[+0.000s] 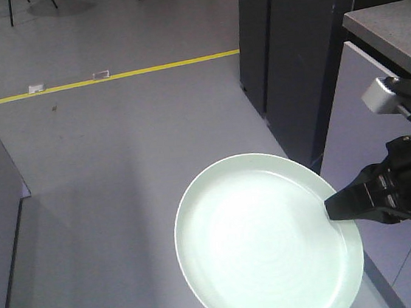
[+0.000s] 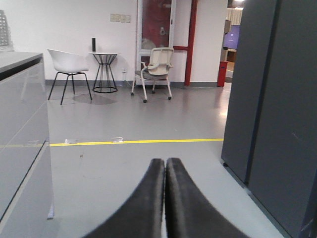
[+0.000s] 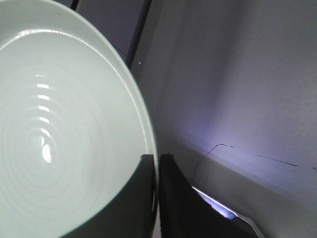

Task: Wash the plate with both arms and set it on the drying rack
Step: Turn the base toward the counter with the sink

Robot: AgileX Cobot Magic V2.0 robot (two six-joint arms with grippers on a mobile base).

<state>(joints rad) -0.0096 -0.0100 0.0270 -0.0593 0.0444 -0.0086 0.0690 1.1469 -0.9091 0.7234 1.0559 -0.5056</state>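
Observation:
The pale mint-green plate (image 1: 264, 240) hangs in the air above the grey floor, face up and tilted a little. My right gripper (image 1: 332, 209) is shut on its right rim. In the right wrist view the plate (image 3: 54, 129) fills the left side and its rim passes between the two black fingers of the right gripper (image 3: 156, 157). My left gripper (image 2: 165, 161) shows only in its own wrist view, fingers pressed together with nothing between them, pointing out over the floor. The drying rack is out of view.
A dark tall cabinet (image 1: 290, 48) stands at the right, with a grey countertop (image 1: 395, 24) and its pale front panel beside my right arm. A light cabinet (image 2: 20, 124) is at the left. A yellow floor line (image 1: 108, 77) crosses the floor; chairs (image 2: 156, 69) stand far back.

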